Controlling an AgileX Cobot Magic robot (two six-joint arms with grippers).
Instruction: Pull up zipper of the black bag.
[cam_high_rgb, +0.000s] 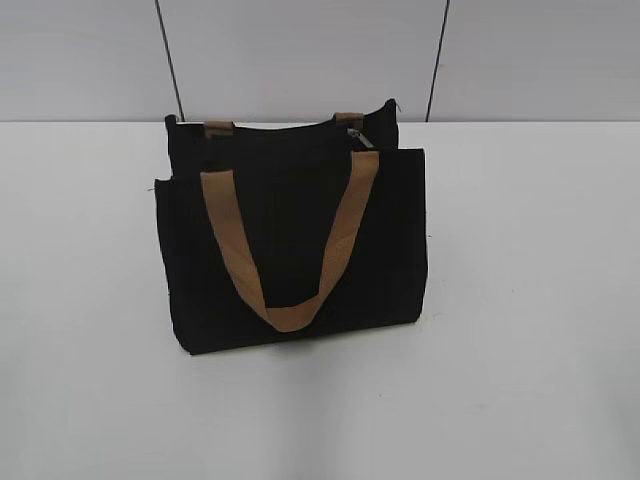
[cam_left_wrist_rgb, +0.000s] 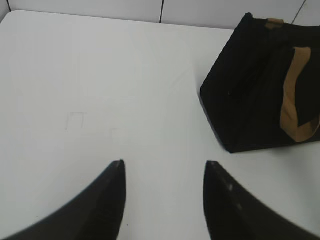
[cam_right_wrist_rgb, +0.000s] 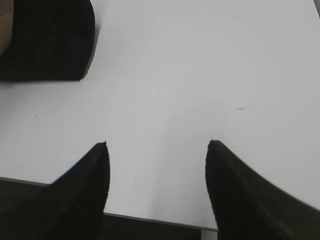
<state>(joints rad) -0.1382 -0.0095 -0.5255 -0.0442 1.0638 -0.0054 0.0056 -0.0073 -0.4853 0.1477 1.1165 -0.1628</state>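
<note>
Nearest to the cameras are your two claws, each seen only from its own wrist. Your left claw (cam_left_wrist_rgb: 164, 167) stands wide, both dark fingers spread with bare desk (cam_left_wrist_rgb: 100, 90) between them, and it holds nothing. Your right claw (cam_right_wrist_rgb: 157, 145) is also wide and empty, hanging over the near edge of the desk, where a dark strip shows below the white surface.

You are at the very beginning of the task, as I judge it: neither claw touches the black bag (cam_high_rgb: 290, 240), and neither arm shows in the exterior view. The bag stands upright around the middle of the desk, more toward the far edge, with one tan handle (cam_high_rgb: 290, 250) hanging down over its front panel.

The zipper (cam_high_rgb: 366, 138) shows as a small silver-grey piece at the top of the bag, toward its right end, just beside the place where the rear handle meets the fabric. It is very small, so I cannot tell how the tab lies.

For the next move, you probably need one claw to hold the bag steady near the top, because the soft fabric may follow the pull, while the other claw narrows on the little tab. The right claw seems better placed for the slider.

Only the exterior view shows the zipper. The left wrist view gives the side wall of the bag and part of the handle; the right wrist view catches only a lower corner of the bag at the upper left
</note>
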